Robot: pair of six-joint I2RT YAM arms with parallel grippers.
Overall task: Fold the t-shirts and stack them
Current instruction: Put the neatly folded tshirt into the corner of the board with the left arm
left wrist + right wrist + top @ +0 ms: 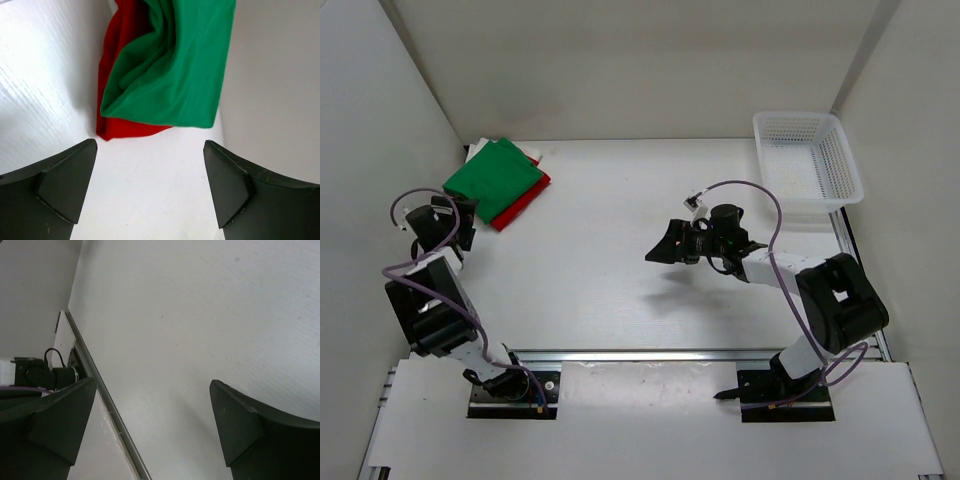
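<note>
Just ahead of the left claw [150,192], spread wide and empty, the green shirt [175,75] lies on the red shirt [120,127], soft floppy cloth I'd pinch at its near hem, while the right claw [152,430] gapes empty far off.

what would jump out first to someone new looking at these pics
The bright pile in the far left corner: the green t-shirt lying on the red t-shirt, with the white t-shirt peeking out behind. Next, the white lattice basket at the far right. The left gripper is open facing the pile, the right gripper open over the table.
</note>
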